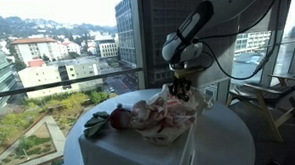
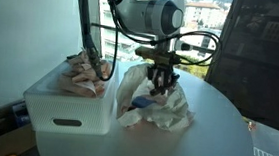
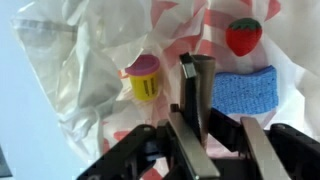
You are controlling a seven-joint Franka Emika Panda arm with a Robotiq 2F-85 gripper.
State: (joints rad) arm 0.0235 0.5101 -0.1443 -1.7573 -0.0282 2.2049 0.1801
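In the wrist view my gripper is shut on a thick, rounded grey-brown object with a black strip along its side, sticking out past the fingers. Below it lies a crumpled white plastic bag with red print. On the bag rest a yellow toy cup with a pink top, a toy strawberry and a blue sponge. In both exterior views the gripper hangs just over the heaped bag on the round white table.
A white box with a bundle of cloth on top stands at the table's edge beside the heap; the same box carries red and green items. Windows and a railing lie right behind the table.
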